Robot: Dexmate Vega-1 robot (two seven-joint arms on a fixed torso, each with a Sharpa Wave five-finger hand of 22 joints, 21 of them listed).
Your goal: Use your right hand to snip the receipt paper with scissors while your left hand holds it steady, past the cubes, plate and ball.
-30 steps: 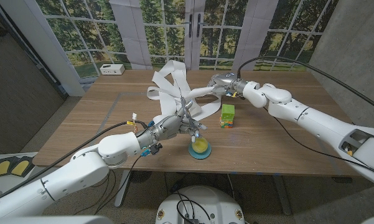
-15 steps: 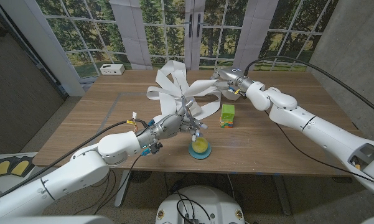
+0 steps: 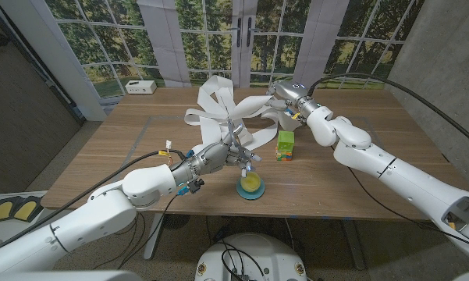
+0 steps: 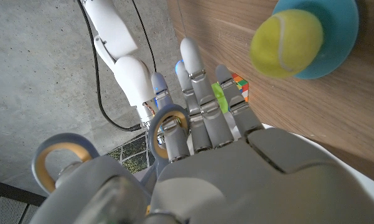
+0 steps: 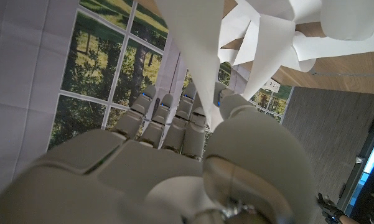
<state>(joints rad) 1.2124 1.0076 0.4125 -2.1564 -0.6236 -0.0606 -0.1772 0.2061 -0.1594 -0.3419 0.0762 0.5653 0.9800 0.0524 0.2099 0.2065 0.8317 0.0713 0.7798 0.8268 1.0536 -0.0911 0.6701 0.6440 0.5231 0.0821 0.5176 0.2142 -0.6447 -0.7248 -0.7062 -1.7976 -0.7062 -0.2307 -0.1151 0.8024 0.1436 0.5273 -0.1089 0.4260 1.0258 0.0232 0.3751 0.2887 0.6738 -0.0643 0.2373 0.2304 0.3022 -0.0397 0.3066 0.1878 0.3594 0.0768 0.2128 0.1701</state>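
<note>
A long white strip of receipt paper [image 3: 218, 105] lies in a loose, looping tangle on the far middle of a wooden table [image 3: 351, 168], with several bands fanning out toward the window side. One band runs from the tangle across to the right hand [image 3: 285, 94], which is raised above the far side of the table. In the right wrist view the band [image 5: 202, 68] passes between the thumb and the fingers [image 5: 168, 121], so the right hand pinches the paper.

The left hand [image 3: 222, 154] is over the near middle of the table, at the near edge of the paper tangle. A pair of scissors [image 3: 236, 134] sticks up from it, blades pointing toward the paper. In the left wrist view, orange-lined scissor handles [image 4: 168, 124] sit against the fingers [image 4: 202, 106], which are extended and close together; the grip looks closed on the handles, though the angle makes this hard to confirm.

Just beside the left hand, toward the near edge, a yellow-green tennis ball [image 3: 251, 183] rests on a small blue plate [image 3: 250, 193]. Farther back and to the right, a green cube is stacked on a multicoloured cube [image 3: 285, 144], standing near the paper's right edge.

On the far left corner of the table sits a small white box [image 3: 140, 87].
</note>
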